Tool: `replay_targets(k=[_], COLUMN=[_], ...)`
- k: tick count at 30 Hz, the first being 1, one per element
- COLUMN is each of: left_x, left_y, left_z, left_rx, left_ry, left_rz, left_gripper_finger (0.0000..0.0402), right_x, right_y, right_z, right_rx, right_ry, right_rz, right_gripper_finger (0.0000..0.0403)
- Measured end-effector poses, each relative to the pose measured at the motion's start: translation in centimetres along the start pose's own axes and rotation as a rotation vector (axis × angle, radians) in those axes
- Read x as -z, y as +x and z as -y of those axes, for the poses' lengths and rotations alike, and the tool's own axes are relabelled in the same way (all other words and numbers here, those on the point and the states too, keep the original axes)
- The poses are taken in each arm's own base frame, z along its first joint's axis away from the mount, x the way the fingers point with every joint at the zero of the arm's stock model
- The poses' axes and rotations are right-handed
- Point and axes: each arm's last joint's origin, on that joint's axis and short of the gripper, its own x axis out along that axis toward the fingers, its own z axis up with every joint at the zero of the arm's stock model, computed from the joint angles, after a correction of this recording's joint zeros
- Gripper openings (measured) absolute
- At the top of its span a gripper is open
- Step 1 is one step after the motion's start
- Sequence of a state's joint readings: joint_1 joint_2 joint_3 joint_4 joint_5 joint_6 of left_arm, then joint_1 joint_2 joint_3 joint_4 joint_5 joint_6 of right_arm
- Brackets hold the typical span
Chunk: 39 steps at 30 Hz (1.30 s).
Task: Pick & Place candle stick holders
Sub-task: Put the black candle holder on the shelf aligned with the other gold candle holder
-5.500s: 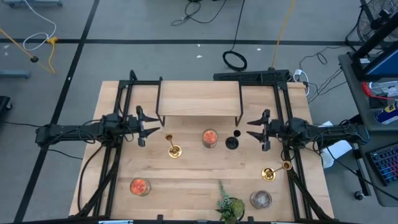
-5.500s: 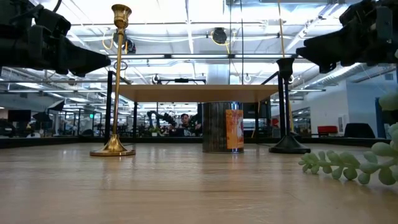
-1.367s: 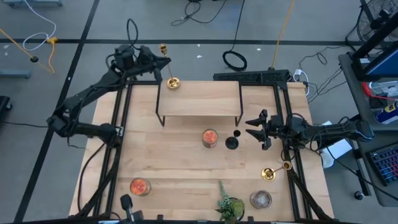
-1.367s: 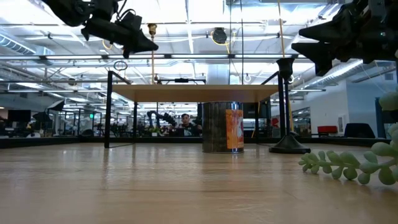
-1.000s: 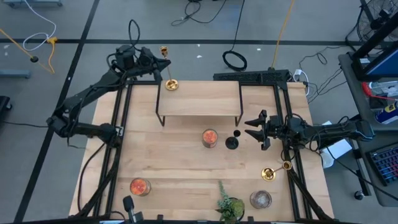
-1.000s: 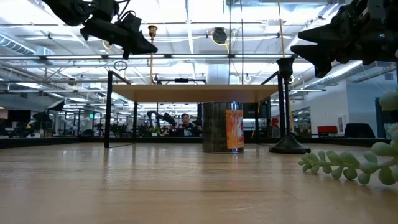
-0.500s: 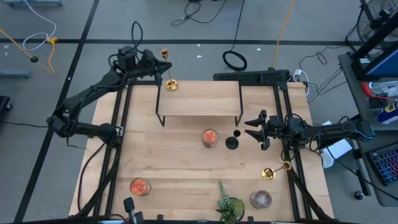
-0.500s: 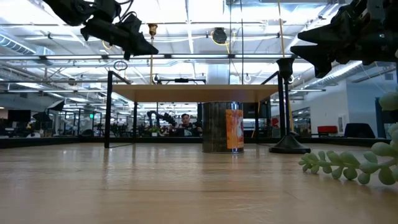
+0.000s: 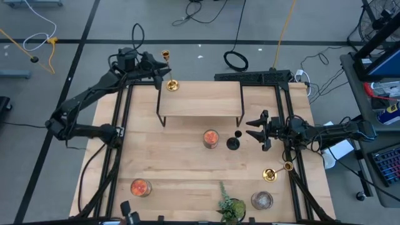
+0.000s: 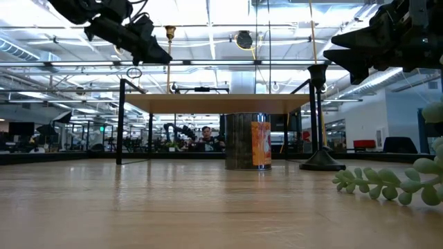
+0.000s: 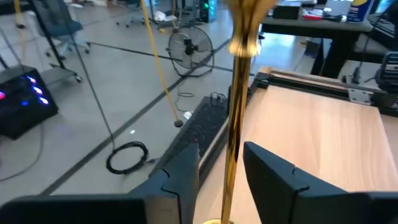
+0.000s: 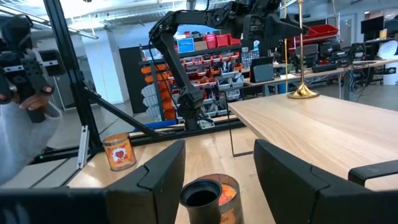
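Observation:
A gold candlestick holder [image 9: 170, 84] stands by its round base on the far left corner of the raised wooden shelf [image 9: 200, 99]. My left gripper [image 9: 160, 70] is open there. Its fingers stand on either side of the thin stem [image 11: 233, 143], with gaps showing. A black holder [image 9: 233, 142] stands on the table in front of the shelf, with my open, empty right gripper [image 9: 255, 132] just to its right. Its cup [image 12: 202, 196] shows below the right fingers. A second gold holder [image 9: 270, 174] stands near the table's right side.
An orange jar candle [image 9: 210, 139] stands beside the black holder, and another [image 9: 140, 187] at the near left. A grey jar candle [image 9: 262, 200] and a green plant [image 9: 230, 209] are at the near edge. A person [image 12: 18, 74] shows beyond the table.
The gold holder has gone from the table in front of the shelf to the shelf's far left corner. My left gripper stays around its stem.

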<state>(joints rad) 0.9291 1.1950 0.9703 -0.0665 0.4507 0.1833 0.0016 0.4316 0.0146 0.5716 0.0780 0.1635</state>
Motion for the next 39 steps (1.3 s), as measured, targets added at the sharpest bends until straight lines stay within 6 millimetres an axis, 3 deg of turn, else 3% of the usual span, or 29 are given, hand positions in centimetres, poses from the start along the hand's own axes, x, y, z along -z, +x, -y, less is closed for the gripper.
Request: replay_targets(k=[14, 22, 25, 31, 39], left_x=[-1.5, -2.6, -2.4, 0.8, 3.2], left_y=[-6.4, -9.2, -9.1, -7.6, -6.1], left_z=[3.3, 7.0, 8.5, 11.9, 14.6], left_rx=[-0.024, 0.379, 0.561, 0.826, 0.802], left_ry=[0.013, 0.046, 0.063, 0.136, 0.203], left_rz=[-0.028, 0.100, 0.107, 0.051, 0.020], left_gripper_finger=[0.0152, 0.0152, 0.0152, 0.0152, 0.0152], right_x=[0.0, 0.2, 0.5, 1.7, 3.1], right_y=[0.0, 0.2, 0.4, 1.0, 1.5], right_z=[0.0, 0.0, 0.0, 0.2, 0.2], right_rx=[0.003, 0.000, 0.004, 0.014, -0.009], right_ry=[0.000, -0.023, -0.031, -0.044, -0.007], right_rz=[-0.001, -0.023, -0.053, -0.159, -0.267], right_gripper_finger=[0.0187, 0.0187, 0.0187, 0.0187, 0.0187])
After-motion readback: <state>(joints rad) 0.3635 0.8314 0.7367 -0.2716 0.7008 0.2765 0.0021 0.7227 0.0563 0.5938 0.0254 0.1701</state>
